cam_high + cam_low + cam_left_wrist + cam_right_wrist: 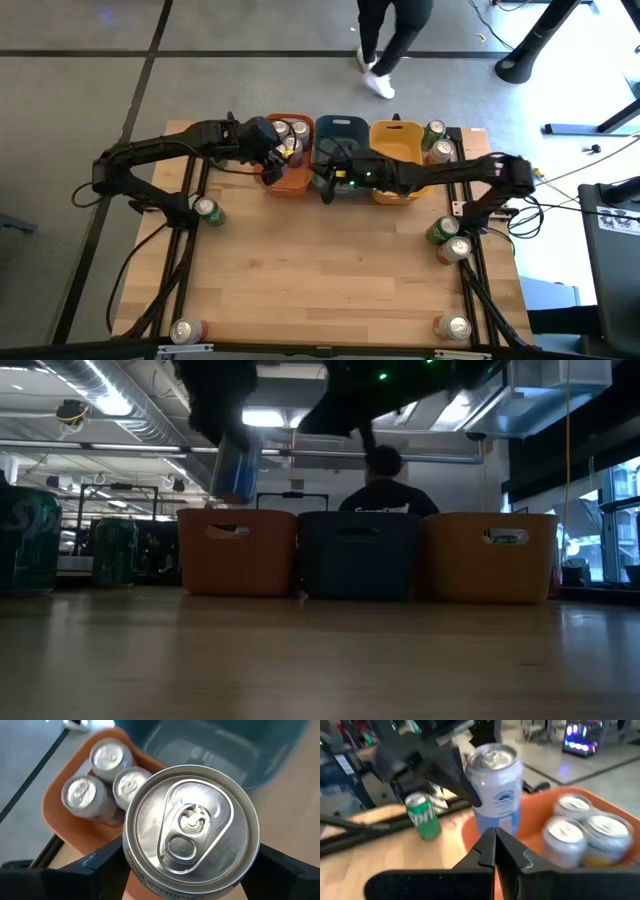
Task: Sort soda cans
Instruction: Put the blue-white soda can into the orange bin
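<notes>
While the left gripper (272, 158) hangs above the near rim of the orange bin (292, 181), the step in hand looks like dropping off a can. It has a silver-and-blue can (496, 787) pinched upright between its two fingers, the jaws spread about a can's width and pressing on its sides. The left wrist view looks straight down on the can's top (190, 827), with three silver cans (106, 780) already standing in the orange bin below and beside it. The next move, as I judge it, calls for easing the can over the rim, lowering it into the free space beside those three, then spreading the fingers.

Further right, the right gripper (495, 840) reaches across over the grey-blue bin (343, 127) with its fingers pressed together and nothing between them; it points toward the held can and the orange bin. The yellow bin (396, 134) stands last in the row.

Loose cans wait on the table: a green one (207, 211) near the left arm's base, one at the near left corner (184, 331), two beside the yellow bin (436, 141), two by the right arm's base (448, 240), and one at the near right corner (455, 326).
</notes>
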Motion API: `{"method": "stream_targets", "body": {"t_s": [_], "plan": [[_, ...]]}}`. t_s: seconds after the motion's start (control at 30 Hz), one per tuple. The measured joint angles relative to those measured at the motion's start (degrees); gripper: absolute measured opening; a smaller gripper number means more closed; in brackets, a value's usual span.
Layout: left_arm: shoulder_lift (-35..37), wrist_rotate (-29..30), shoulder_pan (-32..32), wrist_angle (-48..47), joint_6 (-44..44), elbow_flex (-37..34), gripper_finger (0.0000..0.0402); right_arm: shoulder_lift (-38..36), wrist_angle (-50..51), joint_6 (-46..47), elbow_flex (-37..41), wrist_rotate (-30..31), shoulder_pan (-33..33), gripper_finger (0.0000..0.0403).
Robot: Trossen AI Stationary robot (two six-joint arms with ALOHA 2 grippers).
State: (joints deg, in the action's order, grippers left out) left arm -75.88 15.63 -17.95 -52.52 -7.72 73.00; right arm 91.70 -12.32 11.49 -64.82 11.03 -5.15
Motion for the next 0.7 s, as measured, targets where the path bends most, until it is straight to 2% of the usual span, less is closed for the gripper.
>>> {"method": "stream_targets", "body": {"t_s": [0.17,0.37,0.7], "plan": [[0.0,0.9,-3.5,7.9,-1.4,-6.7,0.0292,-6.4,13.6,0.0,0.0,3.8,3.3,0.0007],[-0.1,1.1,-6.5,16.1,-2.7,-13.6,0.0292,-10.9,25.1,1.9,0.0,13.4,10.5,0.0007],[0.0,1.1,-8.7,27.8,-5.3,-24.0,0.0292,-10.7,32.1,7.2,0.0,24.5,20.3,0.0007]]}}
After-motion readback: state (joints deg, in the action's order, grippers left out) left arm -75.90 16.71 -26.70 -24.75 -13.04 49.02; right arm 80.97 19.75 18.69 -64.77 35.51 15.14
